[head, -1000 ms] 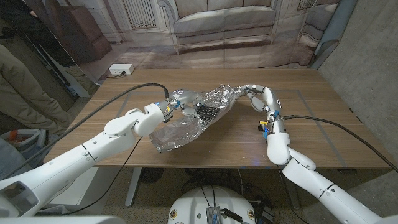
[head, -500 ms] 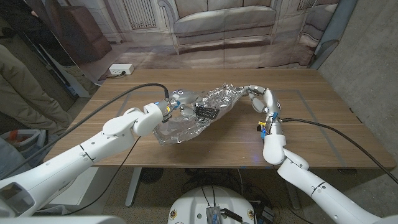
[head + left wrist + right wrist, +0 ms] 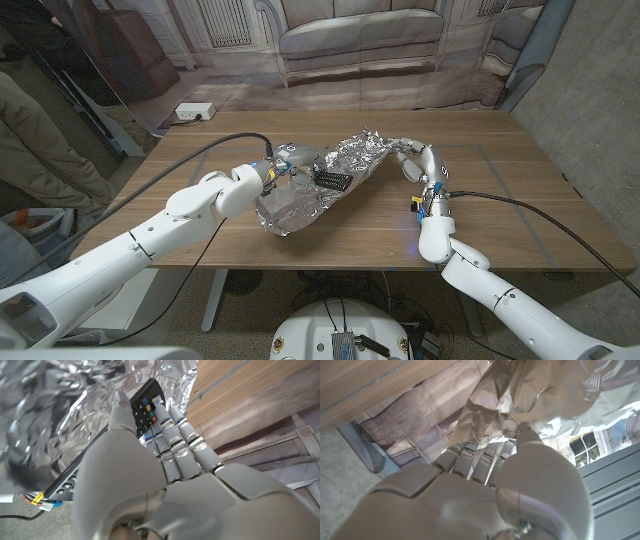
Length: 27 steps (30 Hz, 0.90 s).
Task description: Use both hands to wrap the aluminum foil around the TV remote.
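Since a second ago the right hand (image 3: 412,158) has drawn the foil (image 3: 318,185) tighter: its far flap now stands higher and more bunched beyond the remote (image 3: 329,180), and the near sheet has slid a little toward the table's middle. The left hand (image 3: 288,166) has barely shifted.

Nearest in the head view, the foil's crumpled near corner lies on the table (image 3: 500,215), well apart from the front edge. Just beyond it the remote's dark button end shows above the foil; the rest of its body is hidden behind the left hand. The left wrist view shows more: the remote (image 3: 146,409) lies across the left hand's (image 3: 150,467) fingers (image 3: 179,427), coloured buttons up, with the thumb pressing on its face, so that hand is grasping the remote, foil (image 3: 60,405) behind it. The lower edge of the remote there is blurred and cut off by the palm.

Farther right, the right hand curls at the foil's raised far end. In the right wrist view its (image 3: 485,485) fingertips (image 3: 522,435) vanish into the creased foil (image 3: 530,395), and it appears to be gripping a fold of it, though the contact itself is hidden.

The foil is silver, heavily wrinkled, spread behind and beneath the remote near the table's centre.
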Motion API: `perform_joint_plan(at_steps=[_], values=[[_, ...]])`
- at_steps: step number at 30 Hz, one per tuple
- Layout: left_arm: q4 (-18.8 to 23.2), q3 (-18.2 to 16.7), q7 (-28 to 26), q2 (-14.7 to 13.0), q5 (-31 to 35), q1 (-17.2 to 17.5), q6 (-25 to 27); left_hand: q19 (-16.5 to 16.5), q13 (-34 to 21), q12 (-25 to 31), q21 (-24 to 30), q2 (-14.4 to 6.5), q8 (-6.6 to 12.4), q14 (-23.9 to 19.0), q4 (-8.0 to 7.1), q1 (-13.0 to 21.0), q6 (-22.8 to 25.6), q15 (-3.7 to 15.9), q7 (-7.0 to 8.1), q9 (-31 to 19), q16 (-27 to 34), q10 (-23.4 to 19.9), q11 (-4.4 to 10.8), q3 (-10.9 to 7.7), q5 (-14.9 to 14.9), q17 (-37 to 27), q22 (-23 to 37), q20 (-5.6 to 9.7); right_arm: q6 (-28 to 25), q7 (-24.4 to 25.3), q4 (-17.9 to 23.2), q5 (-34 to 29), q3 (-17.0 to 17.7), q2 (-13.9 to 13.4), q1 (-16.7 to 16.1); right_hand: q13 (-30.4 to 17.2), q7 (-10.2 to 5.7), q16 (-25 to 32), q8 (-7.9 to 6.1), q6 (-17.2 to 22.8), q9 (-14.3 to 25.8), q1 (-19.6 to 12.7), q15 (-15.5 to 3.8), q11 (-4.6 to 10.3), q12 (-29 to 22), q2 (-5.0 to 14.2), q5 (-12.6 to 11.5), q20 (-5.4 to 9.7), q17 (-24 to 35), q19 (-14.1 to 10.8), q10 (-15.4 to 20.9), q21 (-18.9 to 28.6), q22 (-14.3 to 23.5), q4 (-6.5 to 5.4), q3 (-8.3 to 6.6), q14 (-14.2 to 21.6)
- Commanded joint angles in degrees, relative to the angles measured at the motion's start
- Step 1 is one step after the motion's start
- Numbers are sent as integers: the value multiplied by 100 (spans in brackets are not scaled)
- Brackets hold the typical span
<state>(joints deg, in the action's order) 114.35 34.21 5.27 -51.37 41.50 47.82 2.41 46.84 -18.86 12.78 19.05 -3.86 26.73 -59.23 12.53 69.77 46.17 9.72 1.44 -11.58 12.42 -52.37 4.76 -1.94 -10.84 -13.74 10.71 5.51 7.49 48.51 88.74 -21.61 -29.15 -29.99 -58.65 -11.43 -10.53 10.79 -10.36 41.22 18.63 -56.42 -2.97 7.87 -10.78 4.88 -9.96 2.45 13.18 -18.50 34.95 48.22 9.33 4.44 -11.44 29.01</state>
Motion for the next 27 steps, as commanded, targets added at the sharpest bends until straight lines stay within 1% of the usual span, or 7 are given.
perform_joint_plan(at_steps=[1, 2, 3, 5, 11, 21, 27], values=[[-52, 46, 19, 49, 34, -63, -53, -35, -1200, 16, -5, -423, 456, 29, -806, 375, 675, 274, 215, -53, -16, -720, 712, -872, -22, -6, 16, 84, -843, -590, 477, 111, -47, -353, -69, -6, 61, -18, 31, -669, -80, 233, -337, -45, -96, -90, -28, 422, 21, 394, -206, -402, 20, -10, 155, -613], [-55, 48, 20, 53, 37, -71, -57, -36, -1201, 15, -5, -422, 458, 30, -806, 376, 678, 276, 214, -53, -17, -718, 712, -873, -23, -6, 16, 84, -928, -659, 545, 123, -44, -396, -84, -4, 68, -20, 31, -794, -97, 305, -291, -47, -115, -104, -28, 379, 20, 470, -201, -477, 21, -33, 195, -727], [-59, 52, 23, 58, 42, -79, -60, -39, -1202, 15, -6, -423, 457, 30, -805, 377, 675, 276, 212, -52, -16, -719, 713, -874, -23, -6, 16, 85, -975, -709, 592, 151, -34, -432, -98, 17, 137, 24, -35, -863, -143, 362, -294, -177, 58, -126, -46, 316, -5, 575, -811, -625, 27, -19, 247, -834], [-60, 54, 29, 66, 42, -90, -64, -36, -1205, 14, -5, -422, 457, 32, -805, 376, 674, 276, 212, -52, -17, -721, 713, -876, -23, -6, 16, 86, -1057, -802, 676, 173, -25, -516, -117, 9, 77, 16, -9, -1063, -179, 425, -181, -297, 39, -119, -52, 303, -25, 619, -1061, -732, 30, -24, 285, -986], [19, 33, 95, 14, 94, -113, -63, -47, -1212, 4, -8, -419, 456, 39, -803, 376, 664, 277, 220, -51, -18, -706, 708, -880, -23, -6, 17, 85, -1277, -1156, 939, 289, 33, -801, -184, 4, 116, 10, 12, -1276, -210, 559, -203, -373, -12, -185, -40, 300, -55, 683, -1143, -839, 30, -54, 374, -1105], [18, -7, 171, 27, -10, -122, -63, -55, -1226, -6, -8, -422, 458, 48, -802, 375, 655, 280, 200, -49, -17, -698, 709, -891, -24, -7, 17, 80, -1641, -1456, 1230, 396, 96, -1065, -277, 12, 215, -21, 29, -1907, -328, 1045, 22, -491, -23, -268, -75, 75, -142, 998, -1569, -1215, 43, -210, 603, -1510], [-20, 43, 162, 123, -50, -149, -79, -61, -1235, -9, -9, -420, 461, 61, -804, 369, 654, 274, 210, -48, -20, -699, 710, -895, -23, -8, 18, 78, -1562, -1980, 1291, 535, 64, -1306, -82, 24, 263, 31, 61, -2345, -397, 1083, -21, -366, -44, -284, -100, 83, -180, 863, -1695, -1283, 46, -178, 638, -1499]])
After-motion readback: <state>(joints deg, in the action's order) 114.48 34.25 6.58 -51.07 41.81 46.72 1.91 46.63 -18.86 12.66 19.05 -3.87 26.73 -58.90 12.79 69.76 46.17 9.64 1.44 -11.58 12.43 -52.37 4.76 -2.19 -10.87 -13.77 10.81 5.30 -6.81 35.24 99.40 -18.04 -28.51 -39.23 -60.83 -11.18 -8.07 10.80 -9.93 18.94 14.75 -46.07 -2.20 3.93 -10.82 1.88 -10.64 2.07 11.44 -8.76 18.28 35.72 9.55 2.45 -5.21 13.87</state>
